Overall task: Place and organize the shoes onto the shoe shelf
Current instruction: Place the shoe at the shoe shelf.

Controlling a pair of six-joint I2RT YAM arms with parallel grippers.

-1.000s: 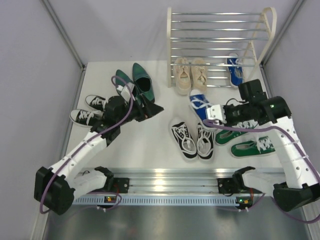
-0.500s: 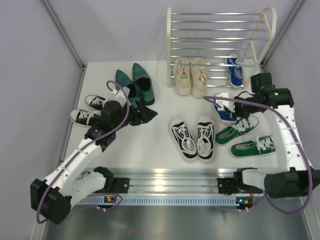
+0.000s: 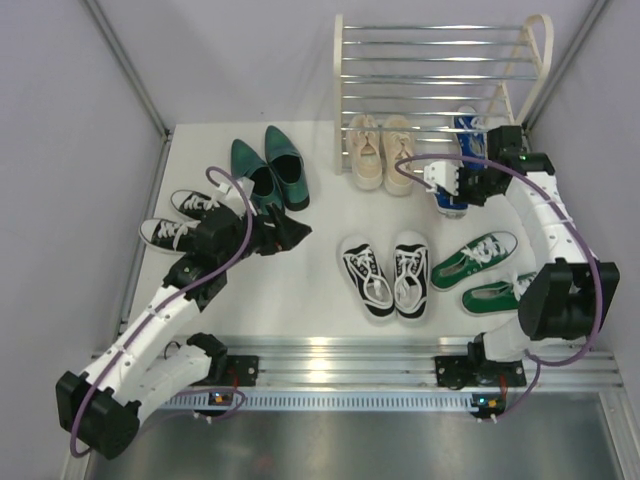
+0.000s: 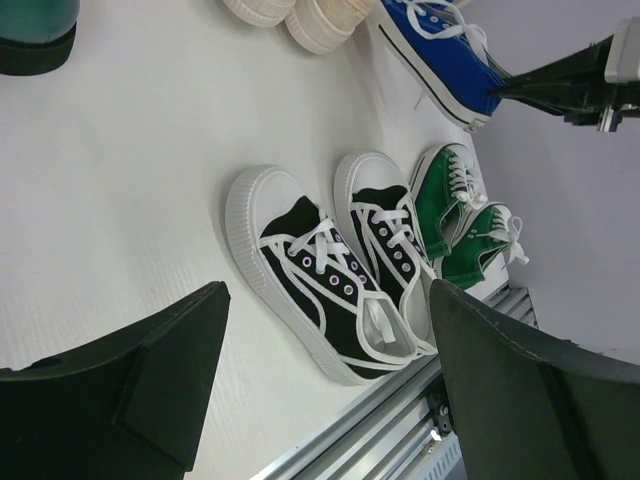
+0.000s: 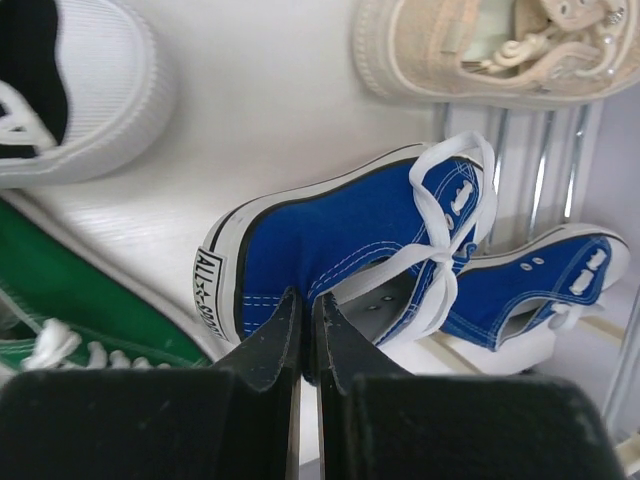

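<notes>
The shoe shelf (image 3: 440, 60) stands at the back right, with one blue sneaker (image 3: 470, 133) on its lowest bars. My right gripper (image 3: 462, 182) is shut on the collar of the other blue sneaker (image 5: 340, 240), holding it just in front of the shelf beside its mate (image 5: 530, 290). The beige lace-ups (image 3: 381, 150) sit at the shelf's foot. My left gripper (image 3: 290, 232) hangs open and empty over bare table, between the dark green dress shoes (image 3: 270, 172) and a black-and-white pair (image 4: 330, 270).
Green sneakers (image 3: 475, 258) lie at the right, below my right arm. Another black-and-white pair (image 3: 185, 215) lies at the left edge under my left arm. The aluminium rail (image 3: 330, 360) runs along the near edge. Grey walls close in both sides.
My right arm has carried the blue sneaker from the middle of the table back and right, up to the shelf. My left arm has drawn back slightly, still open.
</notes>
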